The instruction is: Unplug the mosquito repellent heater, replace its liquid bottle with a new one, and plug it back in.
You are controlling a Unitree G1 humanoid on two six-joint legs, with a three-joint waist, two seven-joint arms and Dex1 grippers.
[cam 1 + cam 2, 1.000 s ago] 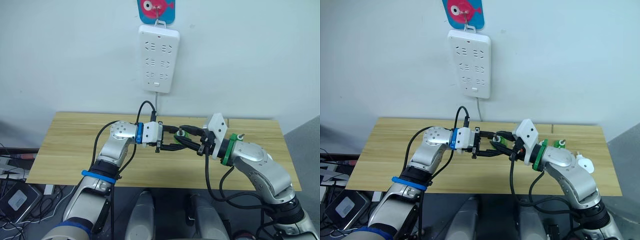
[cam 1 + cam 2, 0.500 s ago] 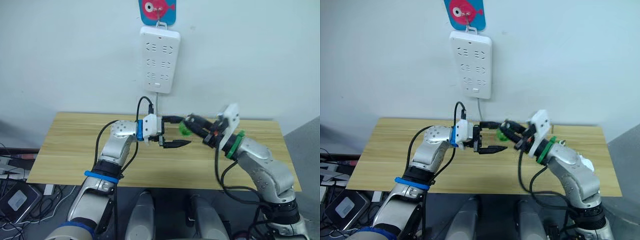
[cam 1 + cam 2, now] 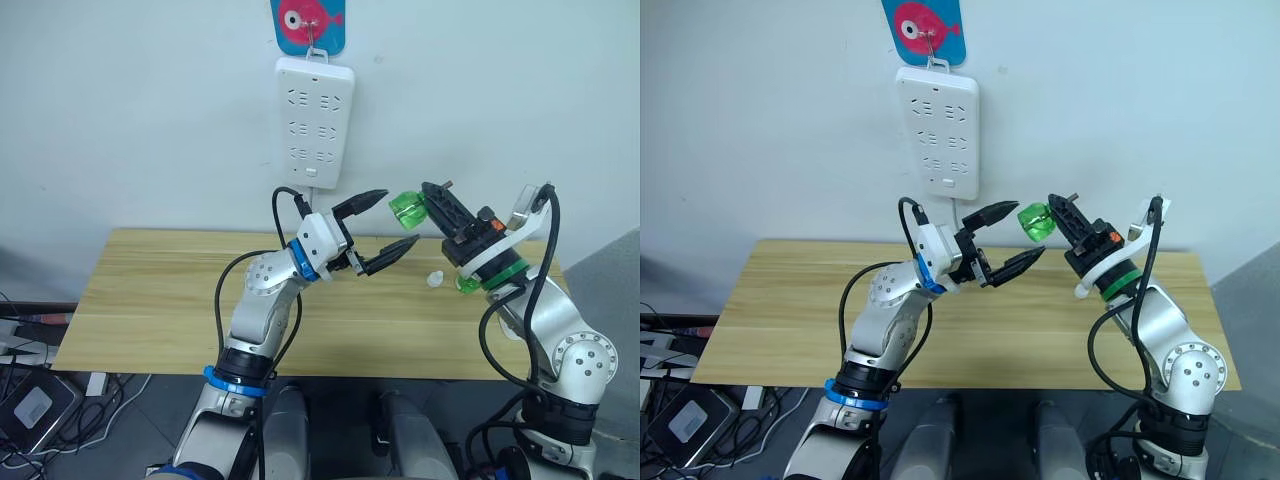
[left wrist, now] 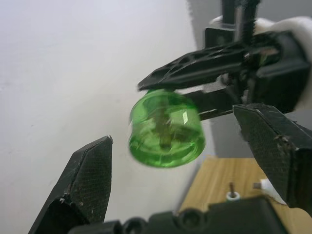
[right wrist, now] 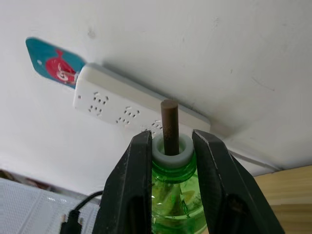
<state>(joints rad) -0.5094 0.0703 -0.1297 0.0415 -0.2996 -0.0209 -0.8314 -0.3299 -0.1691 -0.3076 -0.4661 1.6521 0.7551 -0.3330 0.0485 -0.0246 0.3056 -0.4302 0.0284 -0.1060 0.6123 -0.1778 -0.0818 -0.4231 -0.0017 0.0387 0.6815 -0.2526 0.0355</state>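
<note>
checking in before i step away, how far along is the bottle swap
Midway, it seems. The power strip on the wall has nothing plugged in. The right hand is shut on a green bottle with its wick showing; the left hand is open beside it. Fitting a bottle and plugging in remain.

power strip (image 3: 315,122): on the wall, above the table's (image 3: 150,300) rear edge
bottle (image 3: 408,210): below-right of the strip
cap (image 3: 435,280): on the table, below the bottle

both arms are raised, wrists bent toward each other. left gripper (image 3: 383,224) has its jaws spread wide, empty. right gripper (image 3: 425,203) is clamped on a bottle (image 3: 407,211).
</note>
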